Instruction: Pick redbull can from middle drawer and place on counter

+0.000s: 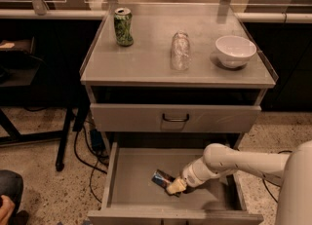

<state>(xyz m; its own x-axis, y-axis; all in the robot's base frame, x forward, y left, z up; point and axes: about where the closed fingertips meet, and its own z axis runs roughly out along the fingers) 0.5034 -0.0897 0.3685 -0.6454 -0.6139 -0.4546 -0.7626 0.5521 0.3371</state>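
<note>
camera view: dull grey metal counter (146, 58) with a thin rim, upper frame. below it the shallow grey drawer (134, 173) stands open, floor flat. the slim redbull can (161, 178) lies on its side at lower centre, touching the pale gripper (176, 186) just right of it; whether it grips cannot be told.

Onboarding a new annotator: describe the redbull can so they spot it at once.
Below the grey counter, the middle drawer is pulled open. On the drawer floor lies the redbull can, at the gripper of the white arm. It is the only can down there, slim and dark bluish on its side, unlike the green can upright on the counter.
</note>
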